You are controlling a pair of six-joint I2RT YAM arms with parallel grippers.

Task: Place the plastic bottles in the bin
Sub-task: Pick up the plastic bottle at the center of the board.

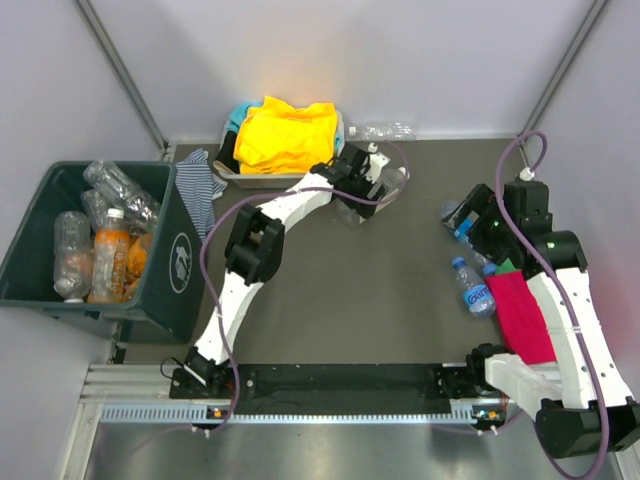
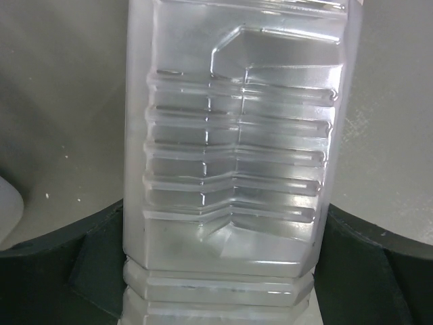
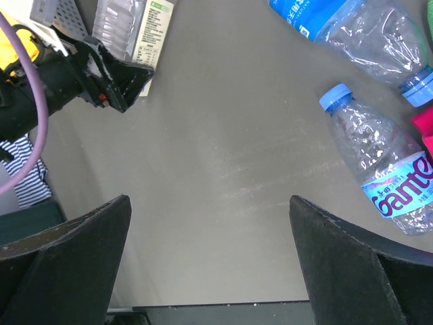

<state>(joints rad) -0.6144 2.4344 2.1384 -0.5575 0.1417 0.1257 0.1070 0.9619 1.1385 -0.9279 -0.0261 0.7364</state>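
Cap and base of the clear ribbed plastic bottle [image 2: 237, 169] are cut off; its long axis runs away from the wrist camera between the left gripper's [image 2: 223, 230] spread fingers, contact unclear, near the dark table's [image 1: 400, 330] far edge. The right gripper [image 3: 210, 223] gapes beside a crumpled blue-capped bottle [image 3: 379, 162]. Other bottles [image 1: 100, 250] fill the deep green bin [image 1: 185, 265] beside the left edge.
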